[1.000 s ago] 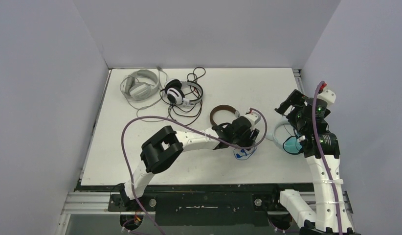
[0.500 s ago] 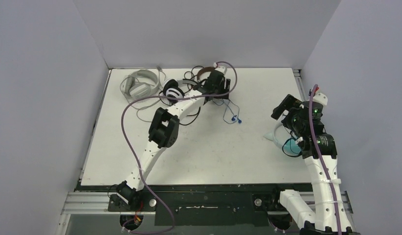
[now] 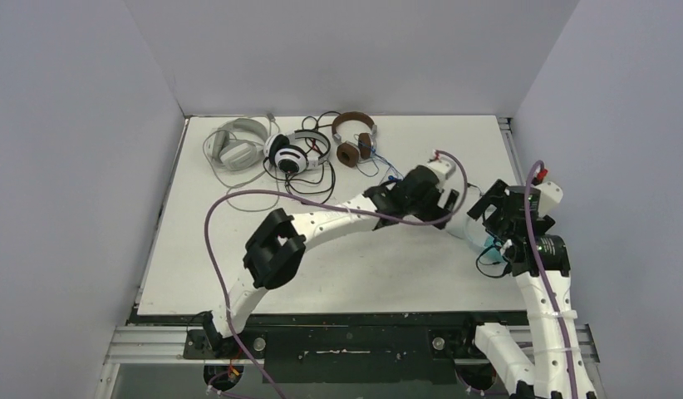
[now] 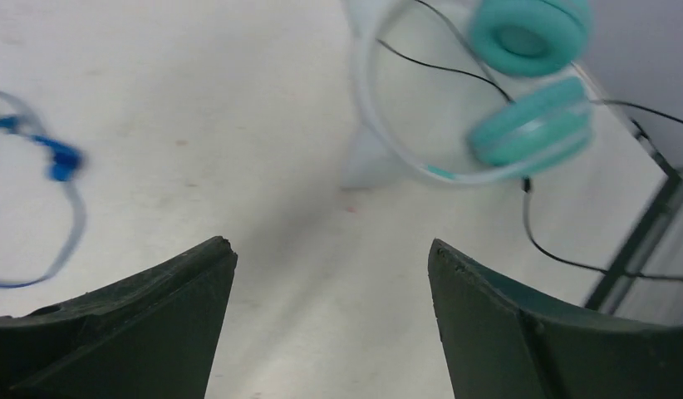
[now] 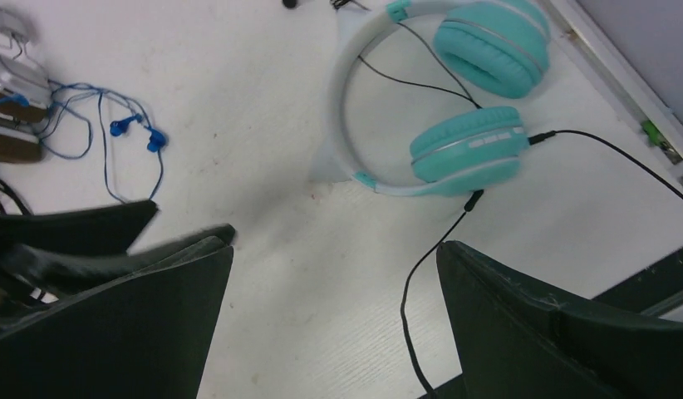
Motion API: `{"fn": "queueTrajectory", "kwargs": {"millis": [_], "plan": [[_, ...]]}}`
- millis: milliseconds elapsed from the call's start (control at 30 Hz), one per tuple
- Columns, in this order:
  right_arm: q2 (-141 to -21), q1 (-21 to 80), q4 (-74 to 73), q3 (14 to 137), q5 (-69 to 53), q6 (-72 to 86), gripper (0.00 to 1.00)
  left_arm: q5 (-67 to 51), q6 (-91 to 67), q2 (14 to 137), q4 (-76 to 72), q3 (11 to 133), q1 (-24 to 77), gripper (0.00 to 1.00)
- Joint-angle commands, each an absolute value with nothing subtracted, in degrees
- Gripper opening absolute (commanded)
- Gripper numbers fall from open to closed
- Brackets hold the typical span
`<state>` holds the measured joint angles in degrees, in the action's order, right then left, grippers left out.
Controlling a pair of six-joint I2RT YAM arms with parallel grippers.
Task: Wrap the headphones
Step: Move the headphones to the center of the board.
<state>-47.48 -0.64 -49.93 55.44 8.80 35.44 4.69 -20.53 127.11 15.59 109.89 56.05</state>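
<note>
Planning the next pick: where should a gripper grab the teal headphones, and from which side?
Take the teal headphones by the white band, at its arch, from above: they seem to lie flat, and the band is thin with table either side; the cups are wider.

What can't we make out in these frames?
Top view: teal headphones are mostly hidden under the left gripper and right gripper.
Right wrist view: brown headphones are cut off by the left edge. The black cable runs off the bottom edge, so its end is unseen.
Left wrist view: blue cable is motion-blurred and cut by the left edge.
Top view: how the blue cable sits at the brown headphones is too small to tell.
</note>
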Motion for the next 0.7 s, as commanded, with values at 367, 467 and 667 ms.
{"fn": "queueTrajectory", "kwargs": {"millis": [367, 467, 667], "plan": [[-36.8, -0.4, -57.0, 59.2, 20.2, 41.9, 1.0, 7.3, -25.3, 145.5, 7.1, 128.2, 63.0, 0.97], [-35.4, -0.4, -57.4, 59.4, 19.6, 41.8, 1.0, 9.4, -25.3, 147.7, 3.9, 128.9, 63.0, 0.97], [-33.9, 1.1, -57.8, 59.8, 19.9, 40.9, 0.99, 9.9, -26.0, 152.7, 2.2, 133.9, 63.0, 0.97]]}}
